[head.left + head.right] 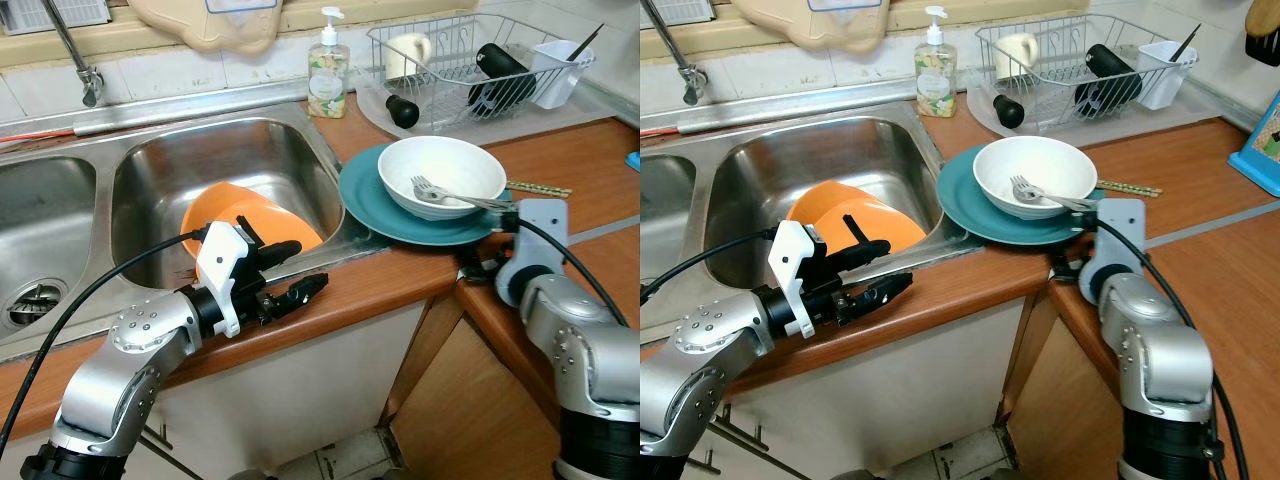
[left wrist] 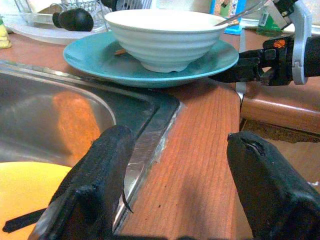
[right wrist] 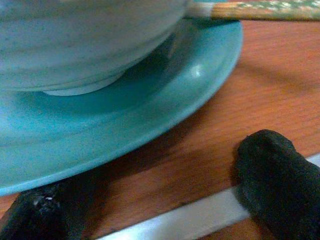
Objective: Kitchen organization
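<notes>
Centrally, a round teal ceramic plate [image 1: 372, 205] lies on the wooden counter [image 1: 575, 165], touching the stainless steel sink [image 1: 230, 165] rim; on it sits a white ribbed bowl [image 1: 455, 165] holding a metal fork [image 1: 445, 195]. Right gripper [image 3: 150, 205]: fingers apart, at the plate's near edge. Left gripper [image 1: 298, 270]: fingers apart, above the sink's front rim, beside an orange plastic bowl [image 1: 225, 215] in the basin.

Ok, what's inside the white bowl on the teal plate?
A metal fork lies in the white bowl, its handle over the rim. The bowl hides the middle of the teal plate.
</notes>
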{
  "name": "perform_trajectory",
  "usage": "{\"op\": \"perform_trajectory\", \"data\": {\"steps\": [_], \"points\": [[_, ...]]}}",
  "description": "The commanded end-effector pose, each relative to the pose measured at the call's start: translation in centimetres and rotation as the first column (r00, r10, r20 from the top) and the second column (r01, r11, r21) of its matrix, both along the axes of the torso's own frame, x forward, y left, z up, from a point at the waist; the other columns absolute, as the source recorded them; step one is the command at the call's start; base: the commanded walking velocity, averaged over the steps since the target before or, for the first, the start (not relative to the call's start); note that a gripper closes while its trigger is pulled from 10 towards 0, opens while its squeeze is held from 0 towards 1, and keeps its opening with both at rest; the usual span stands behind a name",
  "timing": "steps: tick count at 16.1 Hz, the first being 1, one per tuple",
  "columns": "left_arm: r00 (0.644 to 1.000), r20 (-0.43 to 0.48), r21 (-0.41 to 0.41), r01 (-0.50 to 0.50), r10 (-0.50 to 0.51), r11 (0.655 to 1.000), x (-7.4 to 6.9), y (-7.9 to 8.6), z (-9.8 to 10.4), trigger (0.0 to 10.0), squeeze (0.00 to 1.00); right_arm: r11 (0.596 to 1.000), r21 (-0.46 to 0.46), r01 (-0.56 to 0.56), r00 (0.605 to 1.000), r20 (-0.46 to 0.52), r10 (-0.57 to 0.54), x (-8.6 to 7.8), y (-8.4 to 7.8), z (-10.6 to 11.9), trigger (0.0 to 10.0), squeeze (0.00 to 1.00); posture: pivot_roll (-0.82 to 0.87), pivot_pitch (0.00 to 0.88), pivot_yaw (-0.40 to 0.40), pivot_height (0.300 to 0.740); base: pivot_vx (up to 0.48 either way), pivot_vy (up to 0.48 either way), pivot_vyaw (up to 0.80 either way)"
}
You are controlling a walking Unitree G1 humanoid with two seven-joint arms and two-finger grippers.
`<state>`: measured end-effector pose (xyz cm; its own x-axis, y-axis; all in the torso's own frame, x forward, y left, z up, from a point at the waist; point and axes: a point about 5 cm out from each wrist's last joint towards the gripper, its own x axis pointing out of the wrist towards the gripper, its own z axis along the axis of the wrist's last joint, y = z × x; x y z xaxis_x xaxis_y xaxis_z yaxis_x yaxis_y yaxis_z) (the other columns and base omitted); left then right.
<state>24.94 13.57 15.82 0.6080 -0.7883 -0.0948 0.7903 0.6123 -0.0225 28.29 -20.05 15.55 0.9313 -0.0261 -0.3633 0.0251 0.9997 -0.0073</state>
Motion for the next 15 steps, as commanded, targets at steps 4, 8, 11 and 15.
{"op": "perform_trajectory", "data": {"steps": [4, 8, 11, 15], "points": [[1.000, 0.020, 0.006, -0.010, 0.010, 1.000, 0.1, 0.2, 0.5, 10.0, 0.00, 0.997, 0.047, -0.066, 0.998, 0.020, 0.066, 0.7, 1.7, 0.6, 10.0, 0.00, -0.06, 0.000, 0.020, 0.740, 0.000, 0.000, 0.00], [1.000, 0.024, 0.008, -0.016, 0.016, 1.000, 0.2, 0.3, 0.5, 10.0, 0.00, 0.990, 0.115, -0.084, 0.996, 0.019, 0.082, 1.1, 2.7, 0.7, 10.0, 0.00, -0.05, 0.000, 0.020, 0.740, 0.000, 0.000, 0.00], [0.999, 0.025, 0.008, -0.020, 0.020, 1.000, 0.2, 0.2, 0.5, 10.0, 0.00, 0.986, 0.107, -0.128, 0.992, 0.008, 0.128, 1.0, 3.4, 0.4, 10.0, 0.00, -0.05, 0.000, 0.020, 0.740, 0.000, 0.000, 0.00], [0.999, 0.026, 0.012, -0.024, 0.024, 1.000, 0.3, 0.1, 0.3, 10.0, 0.00, 0.981, 0.128, -0.145, 0.989, -0.009, 0.147, 0.7, 3.4, 0.0, 10.0, 0.00, -0.05, 0.000, 0.027, 0.740, 0.000, 0.000, 0.00]]}}
